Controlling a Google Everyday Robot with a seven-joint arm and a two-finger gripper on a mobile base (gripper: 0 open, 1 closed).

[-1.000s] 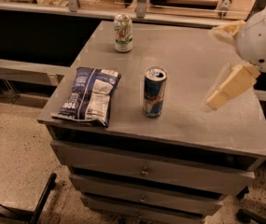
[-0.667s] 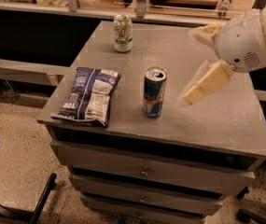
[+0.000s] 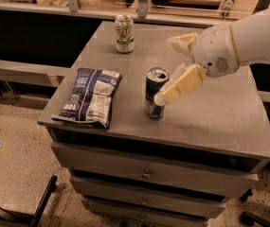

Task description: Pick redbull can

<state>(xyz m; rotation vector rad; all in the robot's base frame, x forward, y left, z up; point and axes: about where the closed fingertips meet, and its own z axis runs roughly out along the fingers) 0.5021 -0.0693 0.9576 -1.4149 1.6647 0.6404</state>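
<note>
The redbull can [image 3: 152, 96], slim, blue and silver with a silver top, stands upright near the front middle of the grey cabinet top [image 3: 220, 112]. My gripper [image 3: 165, 71] comes in from the right on a white arm and is open. Its two cream fingers are spread wide. The lower finger [image 3: 179, 84] reaches down to the can's right side, with its tip at or just short of the can. The upper finger [image 3: 181, 42] is above and behind the can. The gripper holds nothing.
A white-and-green soda can [image 3: 124, 33] stands at the back left of the top. A blue-and-white chip bag [image 3: 91, 96] lies left of the redbull can. The cabinet has drawers [image 3: 146, 174] below. A railing and shelf run behind.
The arm has moved left and slightly down towards the redbull can, so the lower finger now reaches the can's right side. The cans and the bag have not moved.
</note>
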